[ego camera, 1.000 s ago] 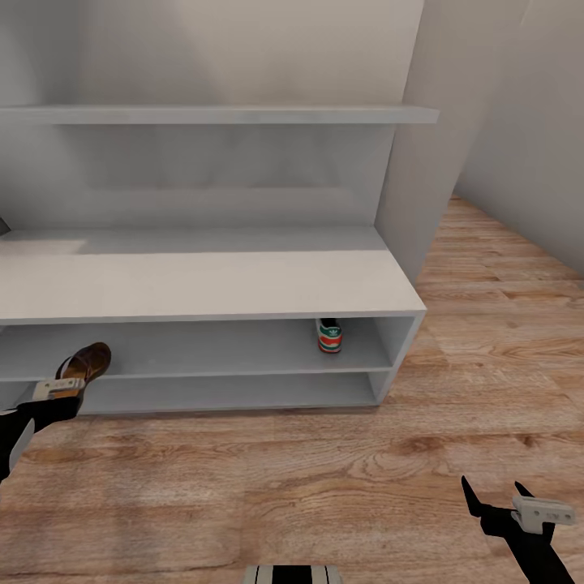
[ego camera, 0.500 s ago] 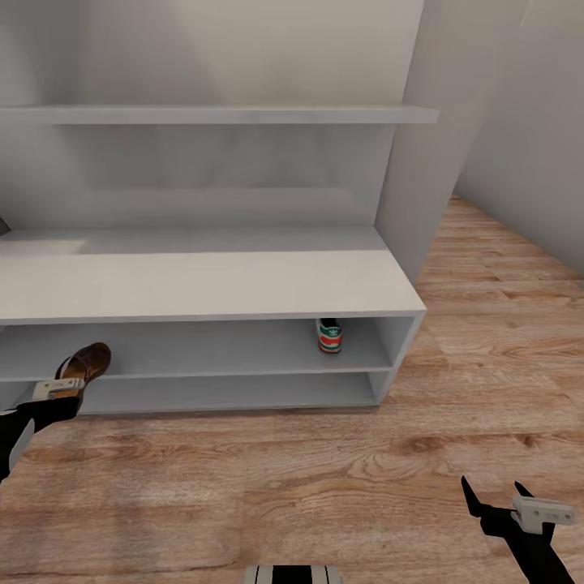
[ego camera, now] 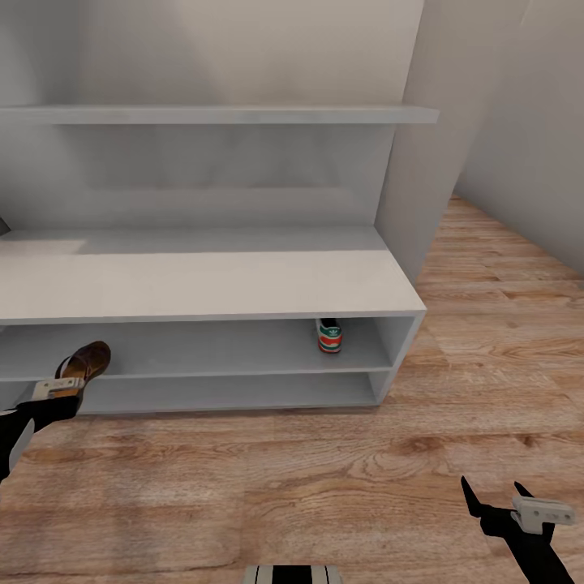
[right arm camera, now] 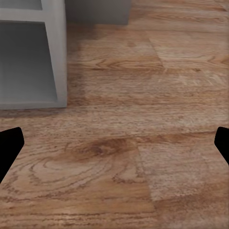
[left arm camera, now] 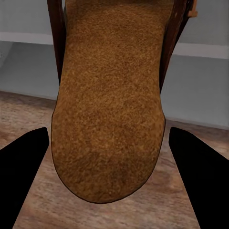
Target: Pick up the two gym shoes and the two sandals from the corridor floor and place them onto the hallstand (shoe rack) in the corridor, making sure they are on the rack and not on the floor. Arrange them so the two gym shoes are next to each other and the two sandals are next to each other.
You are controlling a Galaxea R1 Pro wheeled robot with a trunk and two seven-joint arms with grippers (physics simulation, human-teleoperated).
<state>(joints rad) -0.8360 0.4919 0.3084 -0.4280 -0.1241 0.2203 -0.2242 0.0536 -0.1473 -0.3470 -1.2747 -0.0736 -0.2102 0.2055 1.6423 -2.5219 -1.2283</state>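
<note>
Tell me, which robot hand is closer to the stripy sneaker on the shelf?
Right. The right gripper hangs over the floor in front of the sneaker; the left gripper, holding a sandal, is farther along the rack.

A dark brown leather sandal with a tan footbed (ego camera: 85,363) is raised above the light brown wood-plank floor (ego camera: 324,478), in front of the left part of the low light-grey shoe rack (ego camera: 203,284). In the left wrist view its suede-like footbed (left arm camera: 109,109) faces the camera. One white sneaker with green stripes and a red-orange heel (ego camera: 328,335) stands inside the upper shelf compartment, near the right end.
</note>
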